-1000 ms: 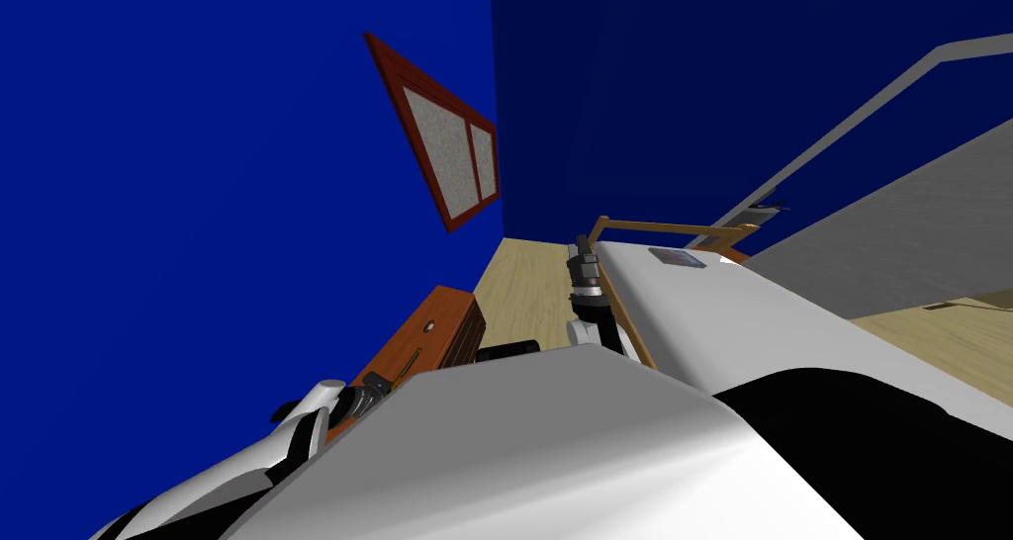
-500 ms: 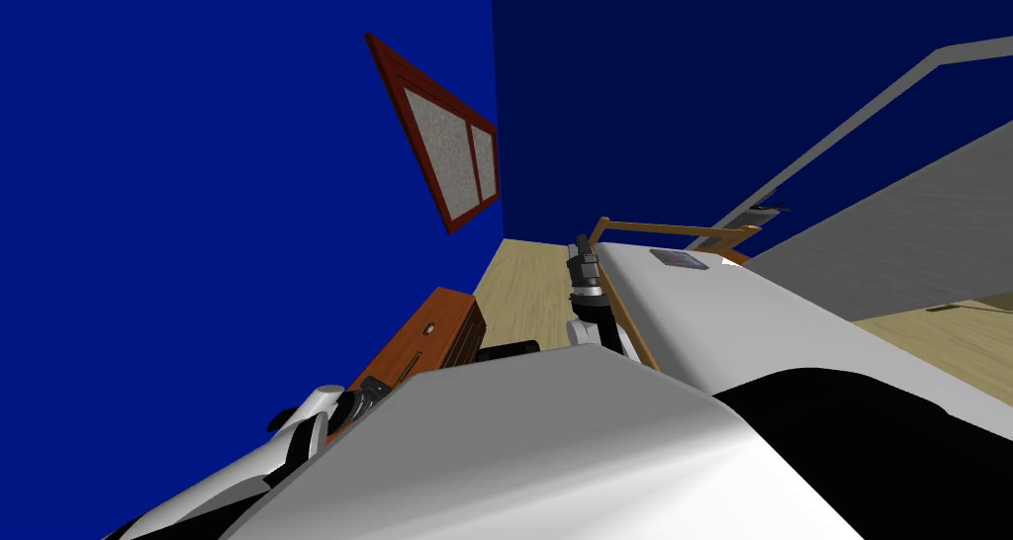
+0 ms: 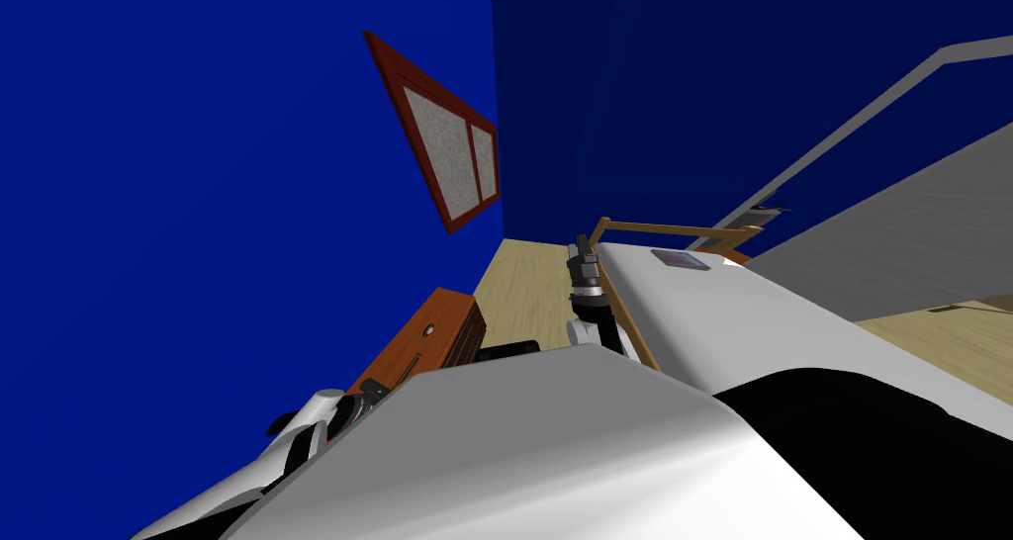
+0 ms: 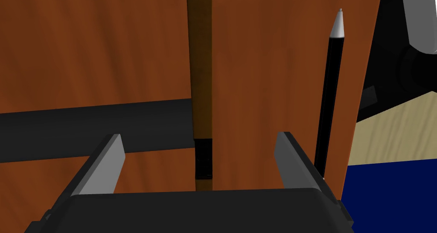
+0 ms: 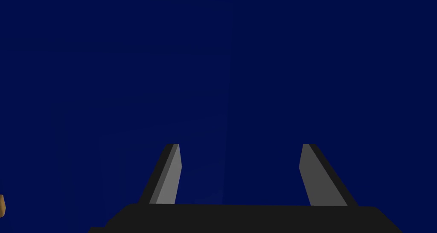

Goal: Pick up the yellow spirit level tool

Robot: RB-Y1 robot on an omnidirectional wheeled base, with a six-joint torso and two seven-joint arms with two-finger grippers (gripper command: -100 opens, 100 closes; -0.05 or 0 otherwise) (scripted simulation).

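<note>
Lying flat on the brown wooden tabletop, the level shows in the left wrist view as a long narrow strip. It looks dark amber rather than bright yellow, with a short black section close to the claw's body. It runs straight away from the left claw, passing midway between the two fingers. These stand wide apart on either side of it, with bare wood between each blade and the strip. The claw grips nothing, and I cannot tell how high it hangs above the level.

A dark grey band crosses the tabletop at right angles to the level, reaching from it past one fingertip. Whether it is a thing or a shadow I cannot tell. Just outside the other finger, a black pen with a silver tip lies roughly parallel to the level, near the tabletop's edge. Beyond that edge are a pale wooden floor and a blue wall.

In the head view the left arm reaches down to this tabletop at the foot of the wall, below a red-brown framed window. The right claw is held up beside the tan wooden edge of a white bed, well apart from the tabletop. Its fingers are spread with nothing between them.
</note>
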